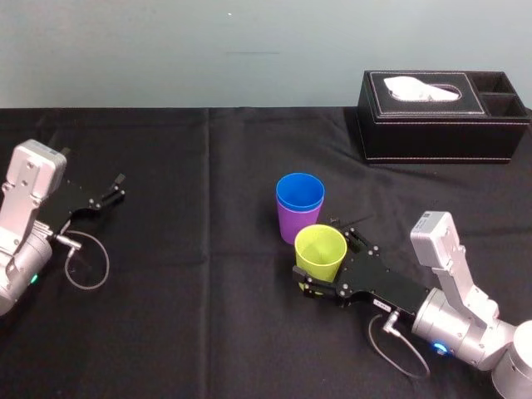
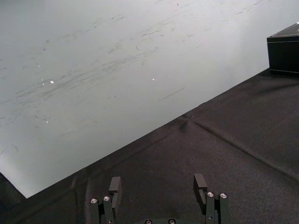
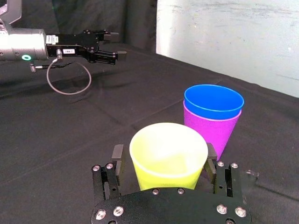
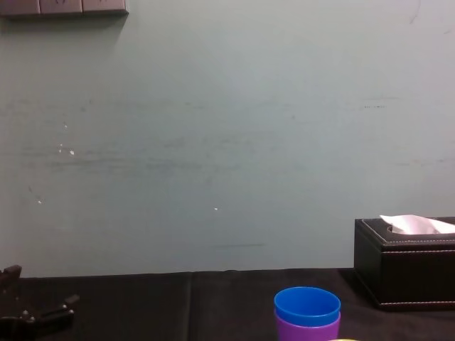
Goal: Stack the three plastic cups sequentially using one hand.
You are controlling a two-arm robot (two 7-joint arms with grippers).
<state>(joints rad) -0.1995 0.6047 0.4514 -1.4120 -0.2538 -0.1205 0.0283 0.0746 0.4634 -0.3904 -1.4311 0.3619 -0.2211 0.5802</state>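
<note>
Yellow-green cup point(image 1: 320, 252): a smooth, tapered plastic tumbler, upright with its mouth open upward, near the middle of the table and slightly right. It stands just beside the other two cups, on their near-right side.
Right gripper point(image 1: 327, 259): reaching in from the near right. Its flat black fingers point(image 3: 117, 156) are open on opposite sides of the yellow-green cup, not yet grasping it.
Blue cup point(image 1: 300, 193): glossy and round-rimmed, nested inside the purple cup, with only its upper band standing out.
Purple cup point(image 1: 290, 223): same tapered shape, upright on the cloth, carrying the blue one.
Left gripper point(image 1: 116, 189): over the far left of the table, well apart from the cups. Its thin black fingers are spread, holding nothing.
Table cloth point(image 1: 208, 316): matte black fabric with faint fold creases.
Tissue box point(image 1: 440, 116): black, rectangular and leather-like with pale stitching, at the far right, a white tissue at its slot.
Wall point(image 4: 227, 142): pale grey-green, lightly scuffed.
</note>
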